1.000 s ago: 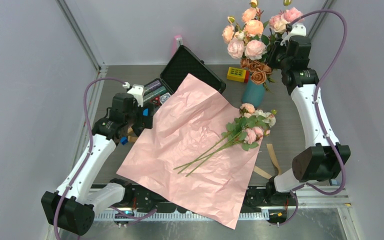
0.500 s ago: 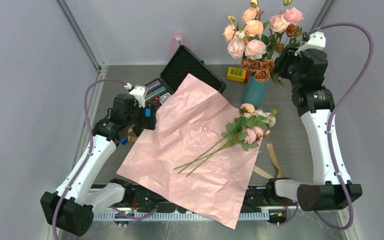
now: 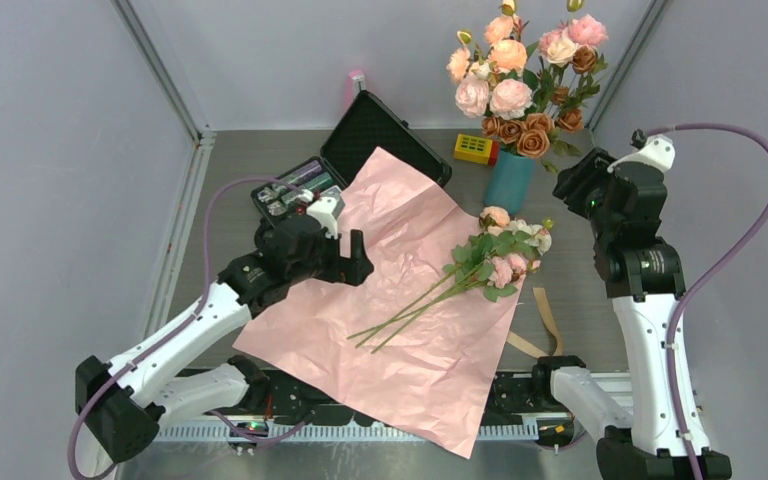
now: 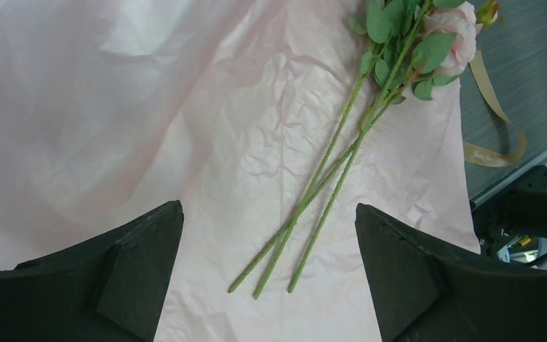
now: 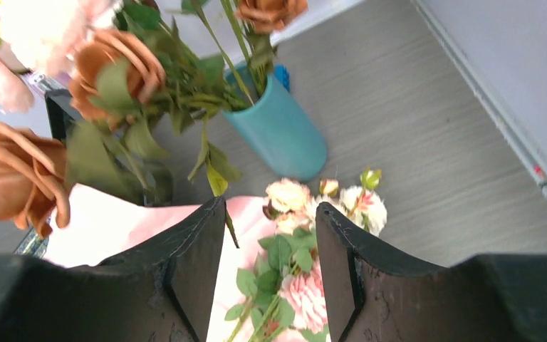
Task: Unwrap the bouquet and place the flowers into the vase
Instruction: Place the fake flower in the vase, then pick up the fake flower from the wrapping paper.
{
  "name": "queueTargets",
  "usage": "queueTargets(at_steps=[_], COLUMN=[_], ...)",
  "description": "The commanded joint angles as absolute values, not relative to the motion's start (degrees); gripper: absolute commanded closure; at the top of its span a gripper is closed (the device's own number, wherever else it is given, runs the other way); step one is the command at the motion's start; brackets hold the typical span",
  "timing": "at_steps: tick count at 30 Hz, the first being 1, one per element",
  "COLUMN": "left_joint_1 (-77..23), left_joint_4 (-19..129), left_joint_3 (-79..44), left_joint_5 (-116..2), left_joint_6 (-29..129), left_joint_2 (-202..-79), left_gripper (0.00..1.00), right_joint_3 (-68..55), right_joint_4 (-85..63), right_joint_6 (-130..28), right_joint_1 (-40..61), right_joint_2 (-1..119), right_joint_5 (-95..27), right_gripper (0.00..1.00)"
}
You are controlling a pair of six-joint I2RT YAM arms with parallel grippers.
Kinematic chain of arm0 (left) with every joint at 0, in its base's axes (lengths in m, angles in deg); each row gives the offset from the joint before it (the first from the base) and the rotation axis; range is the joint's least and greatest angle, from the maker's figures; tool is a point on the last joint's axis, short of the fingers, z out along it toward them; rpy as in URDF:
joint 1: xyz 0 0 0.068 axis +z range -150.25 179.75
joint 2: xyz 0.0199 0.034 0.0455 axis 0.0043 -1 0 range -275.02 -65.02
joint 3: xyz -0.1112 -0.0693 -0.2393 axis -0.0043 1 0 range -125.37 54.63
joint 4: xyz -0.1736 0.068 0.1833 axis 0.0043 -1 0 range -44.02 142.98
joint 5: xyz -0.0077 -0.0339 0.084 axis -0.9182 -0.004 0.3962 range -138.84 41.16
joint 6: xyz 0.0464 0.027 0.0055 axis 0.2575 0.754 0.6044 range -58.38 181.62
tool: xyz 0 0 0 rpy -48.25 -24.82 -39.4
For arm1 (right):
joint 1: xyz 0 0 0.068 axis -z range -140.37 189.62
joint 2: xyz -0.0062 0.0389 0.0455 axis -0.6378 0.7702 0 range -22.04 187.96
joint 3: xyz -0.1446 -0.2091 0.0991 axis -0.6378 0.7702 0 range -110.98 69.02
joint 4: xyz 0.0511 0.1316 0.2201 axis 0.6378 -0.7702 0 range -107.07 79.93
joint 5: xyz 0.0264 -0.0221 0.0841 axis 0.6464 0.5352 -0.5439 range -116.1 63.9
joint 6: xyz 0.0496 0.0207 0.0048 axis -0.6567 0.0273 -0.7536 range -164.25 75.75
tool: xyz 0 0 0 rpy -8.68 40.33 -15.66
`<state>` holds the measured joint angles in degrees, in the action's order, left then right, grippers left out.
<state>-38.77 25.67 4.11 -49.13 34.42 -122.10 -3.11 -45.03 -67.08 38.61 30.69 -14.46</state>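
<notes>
So the pink paper (image 3: pixel 390 300) is lying opened out flat across the middle of the bench (image 3: pixel 580 270), pretty crinkly, with its far corner draped over the edge of an open black case (image 3: pixel 385 135). The flowers (image 3: pixel 500 255) are lying loose on the right side of that sheet. The heads point toward the far right and partly hang off the paper's edge onto the bench, and the long thin stems (image 4: pixel 327 178) run back toward the near left. The vase (image 3: pixel 508 185) stands upright just beyond the flower heads, close to them but not touching as far as I can see. It's already stuffed with a bigger bunch of roses (image 3: pixel 520 80), pink-cream and rust-brown. The left gripper (image 4: pixel 268 210) is over the left part of the sheet with its fingers spread really wide and nothing between them; in its wrist view the stem ends sit right in that gap, down on the paper. The right gripper (image 5: pixel 269 214) is up in the air to the right of the vase, angled down at the vase and the flower heads, fingers partway apart and holding nothing. There's also a tan ribbon (image 3: pixel 545 315) lying on the bench by the paper's right edge, and a little yellow block (image 3: pixel 476 149) just left of the vase.
</notes>
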Motion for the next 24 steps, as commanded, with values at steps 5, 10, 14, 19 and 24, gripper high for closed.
queueTargets(at_steps=[5, 10, 14, 19, 24], left_joint_1=[-48.6, -52.9, -55.6, -58.5, -58.9], left_joint_4=[38.5, 42.5, 45.8, 45.9, 44.9], left_joint_3=[5.2, 4.3, 2.8, -1.8, -6.7], left_joint_5=[-46.9, -47.3, -47.5, -45.6, -44.3], left_joint_6=[31.5, 32.0, 35.4, 43.0, 45.8], left_joint_2=[-132.0, -138.6, -144.5, -154.0, -160.3], left_gripper=[0.19, 0.26, 0.35, 0.44, 0.48], right_joint_3=[4.8, 9.4, 11.5, 12.3, 12.4], right_joint_4=[-51.7, -53.2, -53.2, -52.1, -51.8], right_joint_6=[-72.8, -74.3, -75.4, -76.2, -76.3], right_joint_1=[38.7, 38.7, 38.7, 38.7, 38.7], right_joint_2=[23.3, 20.4, 20.1, 21.4, 21.8], right_joint_5=[-15.0, -15.8, -17.2, -19.6, -20.6], right_gripper=[0.45, 0.45, 0.44, 0.45, 0.45])
